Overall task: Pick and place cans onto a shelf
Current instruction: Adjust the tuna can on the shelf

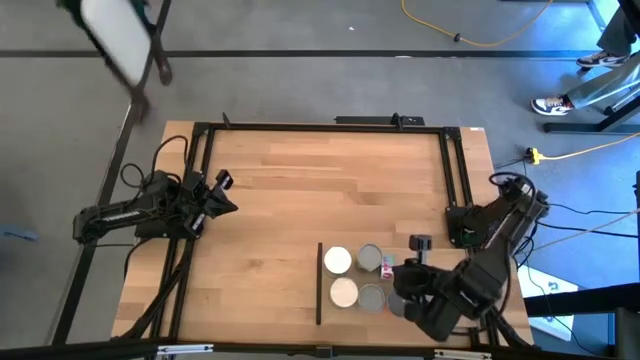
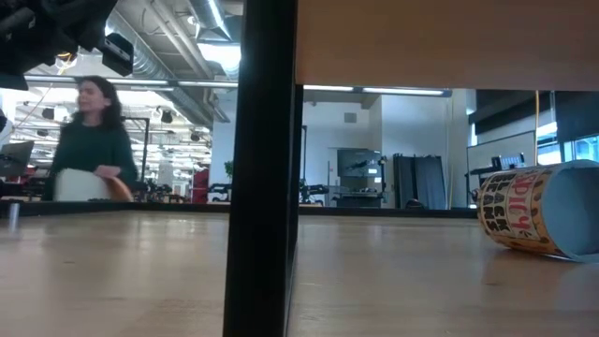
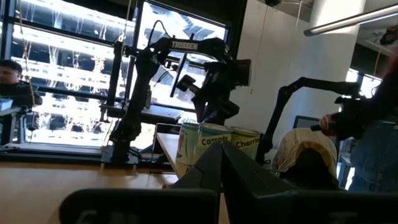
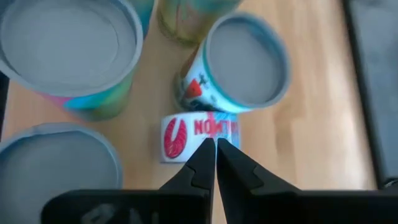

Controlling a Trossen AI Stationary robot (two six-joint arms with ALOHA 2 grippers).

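My own fingers (image 4: 214,163) are matt black, pressed together over a light honey-coloured wooden board (image 4: 317,134). Just past their tips lies a small white can (image 4: 200,135) with red lettering and a red emblem. Behind it a can with a pale grey top (image 4: 245,62) has a white side with blue, red and green marks. Another grey-topped can (image 4: 65,43) has a side that shades from pink to teal to green. From above, two cans show white tops (image 1: 338,260) and three grey (image 1: 371,257).
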